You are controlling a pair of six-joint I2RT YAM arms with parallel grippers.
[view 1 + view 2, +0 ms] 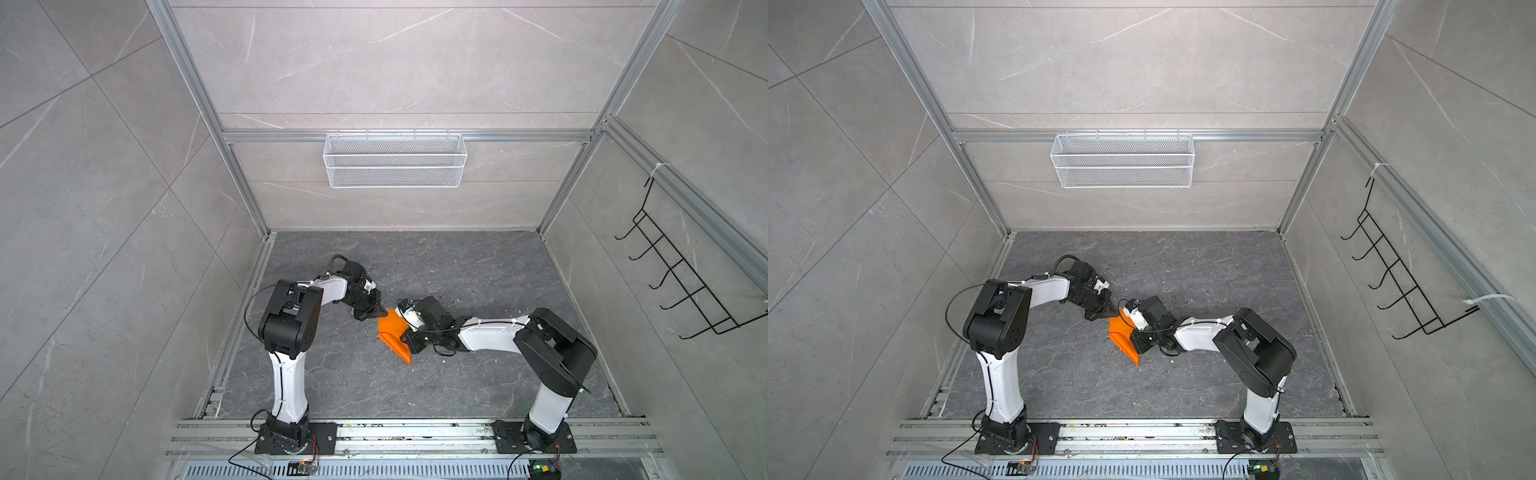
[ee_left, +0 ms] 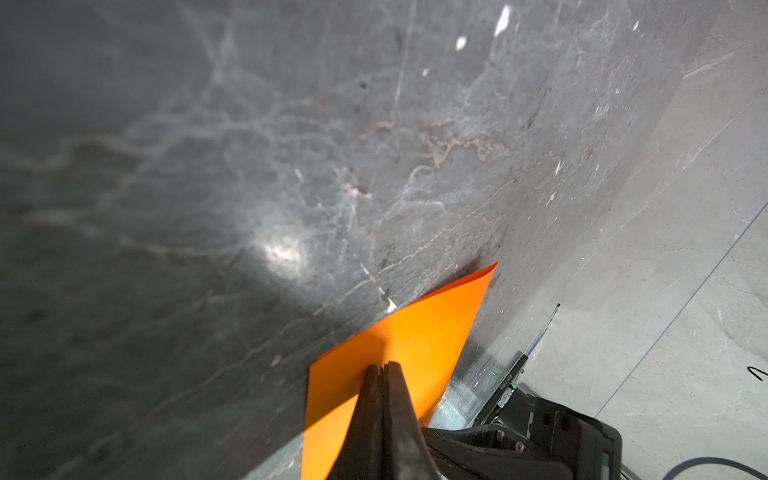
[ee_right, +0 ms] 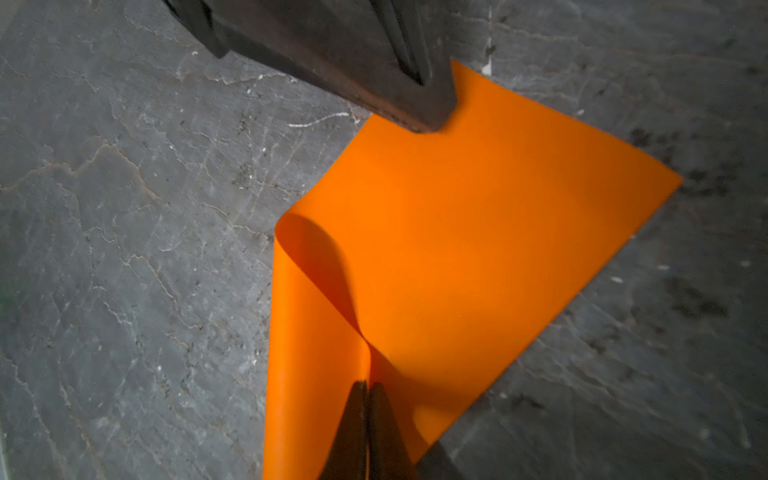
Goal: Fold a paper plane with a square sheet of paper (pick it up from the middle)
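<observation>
With the left gripper's shut tips resting on top, the right gripper [image 3: 368, 384] has jaws clamped on the orange paper [image 3: 478, 232] — it curls over the surface [image 3: 124, 208].

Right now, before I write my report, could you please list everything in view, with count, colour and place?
square sheet of paper: one, bright orange, middle of the table, curled over
wire basket: one, white, hanging on the rear wall rail
hook rack: one, black, on the right side wall
table: one, dark grey marbled, small white specks on it
left gripper: one, black, shut and empty, tips on top of the sheet
right gripper: one, black, shut on a fold of the sheet
</observation>
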